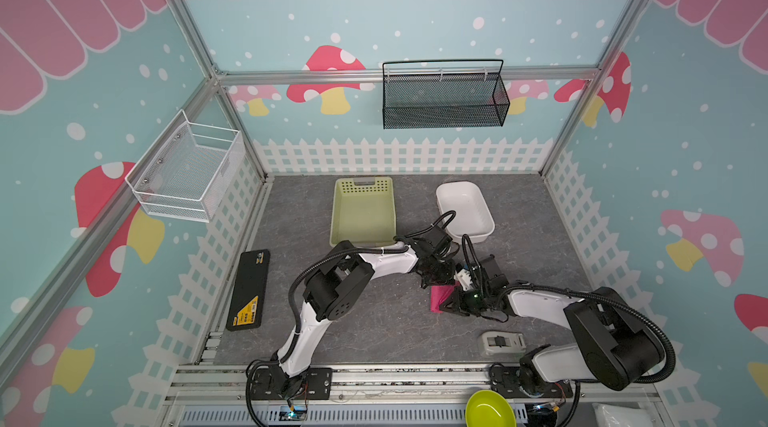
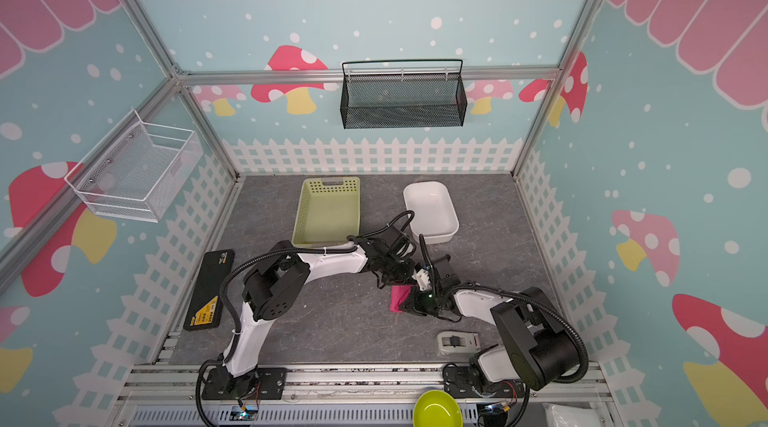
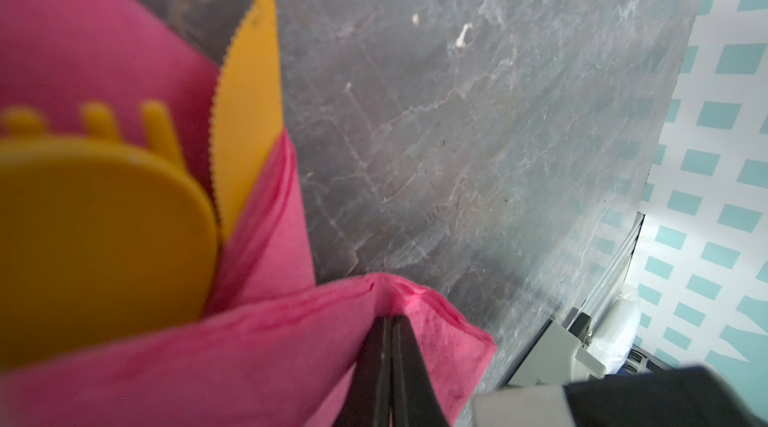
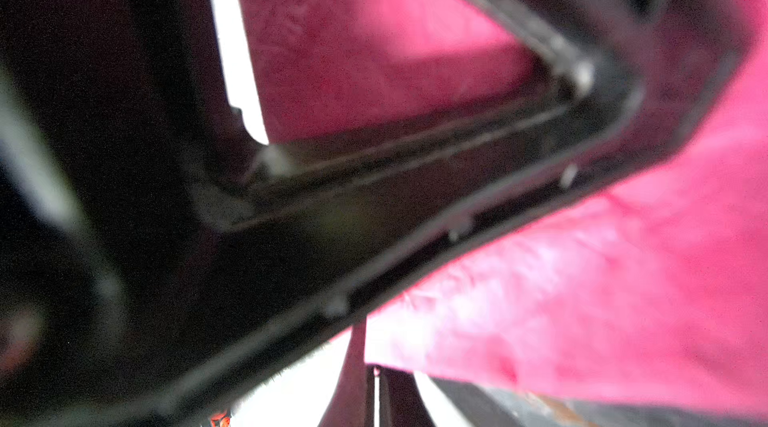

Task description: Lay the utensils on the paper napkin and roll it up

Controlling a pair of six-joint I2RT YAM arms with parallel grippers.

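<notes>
The creased pink napkin (image 3: 249,362) wraps the orange utensils (image 3: 95,238), knife (image 3: 249,104) tip poking out; left hand (image 3: 390,321) pinches it, right hand (image 4: 376,383) closed.

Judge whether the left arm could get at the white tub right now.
Probably not yet. The white tub lies close by with nothing between, but the left gripper is shut on the pink napkin wrapped round the orange cutlery; it must let go first.
</notes>
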